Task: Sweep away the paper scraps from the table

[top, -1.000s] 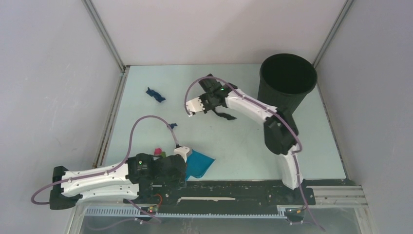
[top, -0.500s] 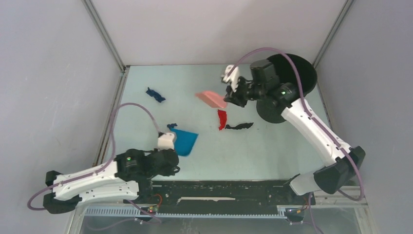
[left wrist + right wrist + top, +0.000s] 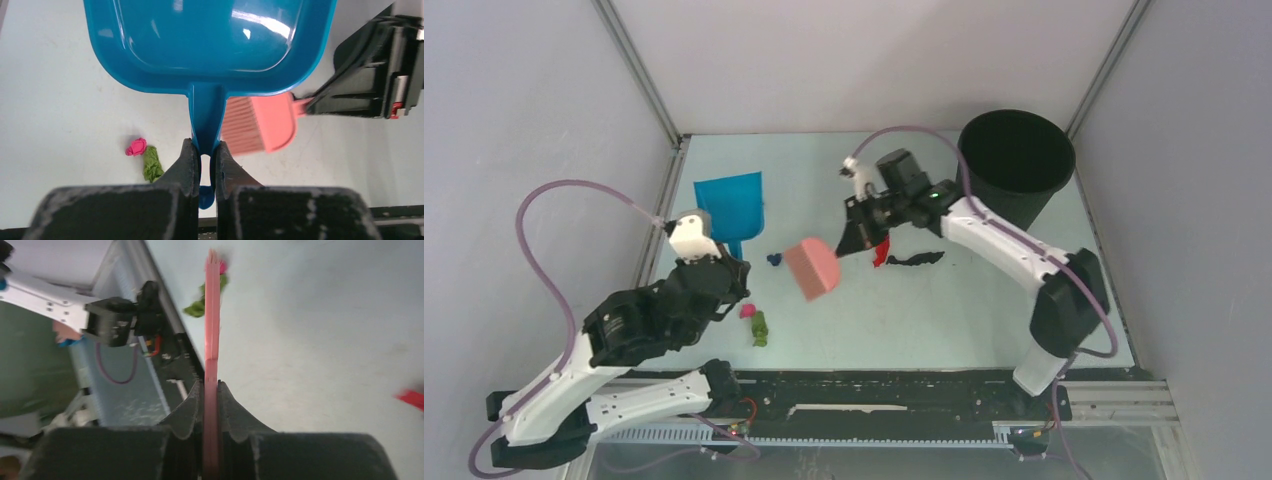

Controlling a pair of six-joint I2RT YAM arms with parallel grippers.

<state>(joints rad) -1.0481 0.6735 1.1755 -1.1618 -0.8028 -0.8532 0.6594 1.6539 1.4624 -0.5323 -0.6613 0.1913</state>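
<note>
On table (image 3: 964, 310), black scrap (image 3: 914, 259) left-to-right

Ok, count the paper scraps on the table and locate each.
5: dark blue scrap left of the pink brush; magenta scrap and green scrap nearer the arm bases; red scrap and black scrap right of it. The blue dustpan may hide more.

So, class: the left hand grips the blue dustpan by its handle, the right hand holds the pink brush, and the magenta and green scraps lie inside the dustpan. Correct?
One slip: the magenta scrap and green scrap lie on the table, outside the blue dustpan; the left wrist view shows it. The left hand does grip its handle and the right hand holds the pink brush.
</note>
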